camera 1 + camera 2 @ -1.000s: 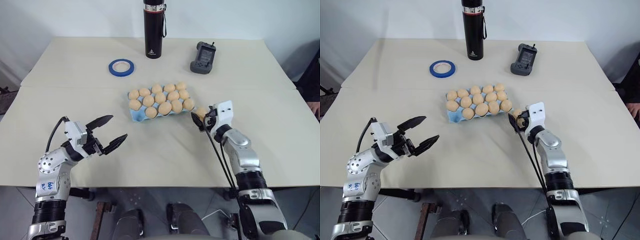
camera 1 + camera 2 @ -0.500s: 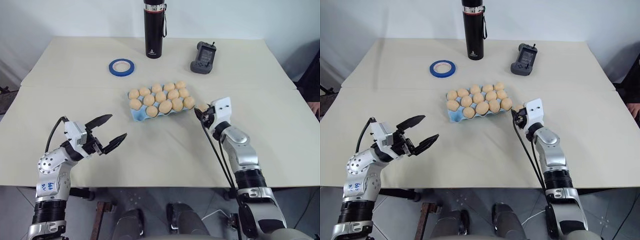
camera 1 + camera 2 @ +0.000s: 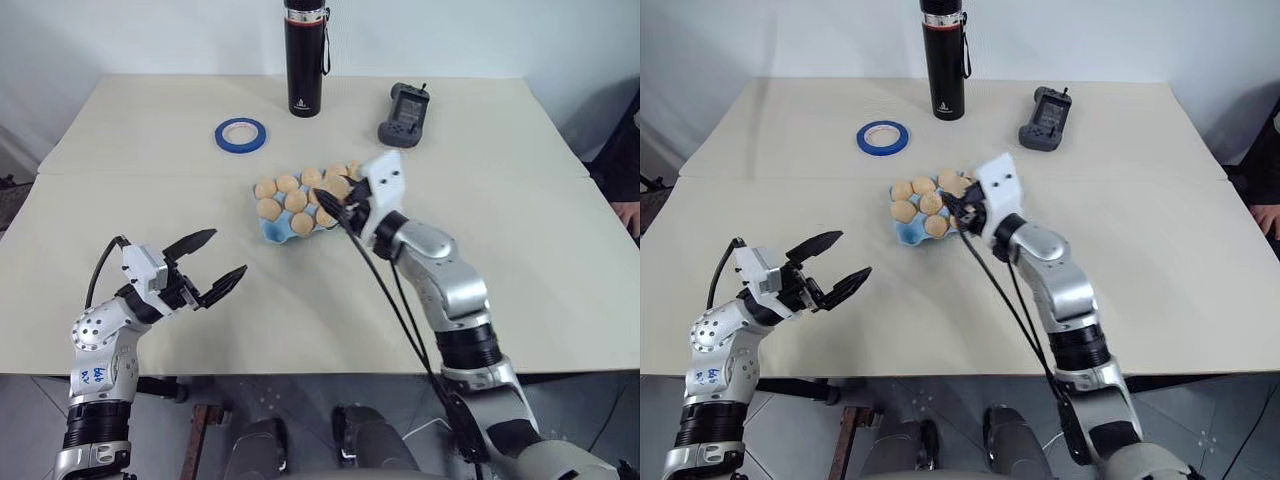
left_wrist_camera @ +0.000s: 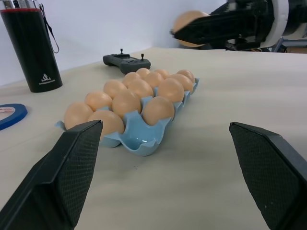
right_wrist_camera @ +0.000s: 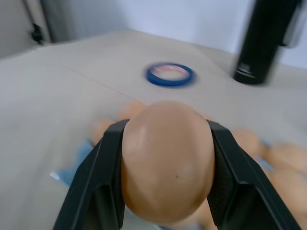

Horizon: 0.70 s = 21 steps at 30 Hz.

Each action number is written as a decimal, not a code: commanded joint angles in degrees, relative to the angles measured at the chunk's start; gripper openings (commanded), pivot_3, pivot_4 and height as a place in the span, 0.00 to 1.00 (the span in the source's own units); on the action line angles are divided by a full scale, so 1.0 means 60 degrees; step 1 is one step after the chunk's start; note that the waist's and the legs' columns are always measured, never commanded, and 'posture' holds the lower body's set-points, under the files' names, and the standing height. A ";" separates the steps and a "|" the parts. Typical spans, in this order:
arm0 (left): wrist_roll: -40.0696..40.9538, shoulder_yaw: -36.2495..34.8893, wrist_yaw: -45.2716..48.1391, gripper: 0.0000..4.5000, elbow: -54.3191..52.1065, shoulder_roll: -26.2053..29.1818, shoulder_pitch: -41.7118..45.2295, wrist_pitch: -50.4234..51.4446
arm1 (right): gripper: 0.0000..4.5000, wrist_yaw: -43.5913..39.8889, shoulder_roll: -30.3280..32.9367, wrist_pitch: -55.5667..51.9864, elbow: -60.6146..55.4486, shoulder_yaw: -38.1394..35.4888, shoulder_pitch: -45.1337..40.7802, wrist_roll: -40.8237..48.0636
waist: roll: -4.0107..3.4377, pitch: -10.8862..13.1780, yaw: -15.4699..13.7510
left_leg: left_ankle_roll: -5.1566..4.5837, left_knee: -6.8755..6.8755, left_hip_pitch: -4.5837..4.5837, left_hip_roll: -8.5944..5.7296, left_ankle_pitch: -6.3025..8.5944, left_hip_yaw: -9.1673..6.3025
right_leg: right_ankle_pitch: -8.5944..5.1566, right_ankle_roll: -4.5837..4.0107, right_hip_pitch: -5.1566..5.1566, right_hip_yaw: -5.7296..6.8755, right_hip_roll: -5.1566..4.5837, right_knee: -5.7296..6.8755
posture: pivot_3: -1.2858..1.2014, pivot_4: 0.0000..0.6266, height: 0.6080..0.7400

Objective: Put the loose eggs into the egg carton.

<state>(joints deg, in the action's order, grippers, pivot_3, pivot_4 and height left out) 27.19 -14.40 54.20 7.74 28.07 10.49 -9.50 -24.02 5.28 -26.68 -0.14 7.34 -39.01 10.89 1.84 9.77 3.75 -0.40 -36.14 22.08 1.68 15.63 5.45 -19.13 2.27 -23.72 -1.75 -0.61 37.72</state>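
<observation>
The egg carton [image 3: 300, 210] sits around the middle of the worktop [image 3: 150, 130], nearly full of eggs, one front cup showing bare blue. The right pincer [image 5: 165, 172] is clamped on a loose egg [image 5: 167, 160] and hangs above the carton's right half, clear of it. The left pincer [image 3: 218, 262] is near the front-left edge, fingers spread wide with nothing between them. Loads of bare room between it and the carton. Along the far edge: blue tape ring [image 3: 241, 133], black bottle [image 3: 305, 55] and a handheld controller [image 3: 404, 113], all well apart from the carton.
</observation>
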 commanded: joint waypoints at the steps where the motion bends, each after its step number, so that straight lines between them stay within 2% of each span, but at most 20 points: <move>1: 0.0020 -0.0224 -0.0051 1.00 -0.0092 0.0082 -0.0097 -0.0229 | 0.38 -0.0105 -0.0471 0.0550 0.0499 0.0530 -0.0365 -0.0197 | 0.0000 0.0000 -0.0004 | 0.0001 0.0002 0.0001 0.0000 0.0002 -0.0002 | 0.0000 0.0000 0.0000 0.0004 -0.0001 -0.0001 | 0.52 0.24 1.00; 8: 0.0028 -0.0290 -0.0179 1.00 -0.0308 0.0051 -0.0392 -0.0281 | 0.38 0.0146 -0.1392 0.1665 0.2591 0.0942 -0.1273 -0.0771 | 0.0000 0.0000 0.0086 | 0.0003 0.0006 0.0008 0.0001 0.0005 -0.0006 | 0.0000 0.0000 -0.0011 0.0009 -0.0002 0.0000 | 0.52 0.24 1.00; 20: 0.0018 -0.0241 -0.0324 1.00 -0.0367 0.0046 -0.0448 -0.0316 | 0.38 0.0591 -0.2281 0.3302 0.5568 0.0868 -0.2489 -0.1416 | 0.0001 -0.0001 0.0194 | 0.0009 0.0018 0.0010 0.0001 0.0008 -0.0009 | 0.0000 -0.0001 -0.0018 0.0017 -0.0004 0.0006 | 0.52 0.24 1.00; 21: 0.0017 -0.0238 -0.0331 1.00 -0.0364 0.0044 -0.0439 -0.0315 | 0.45 0.0633 -0.2300 0.3353 0.5746 0.0853 -0.2553 -0.1448 | 0.0001 -0.0001 0.0197 | 0.0009 0.0018 0.0013 0.0001 0.0008 -0.0009 | 0.0000 -0.0001 -0.0017 0.0017 -0.0004 0.0006 | 0.52 0.24 1.00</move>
<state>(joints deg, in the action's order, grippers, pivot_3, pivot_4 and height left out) 27.07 -14.97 52.56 7.39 28.05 7.98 -10.55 -21.03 -6.19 -8.44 33.97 13.16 -52.21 2.33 1.85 9.77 4.93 -0.35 -36.04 22.17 1.69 15.68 5.40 -19.13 2.27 -23.82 -1.65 -0.64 37.76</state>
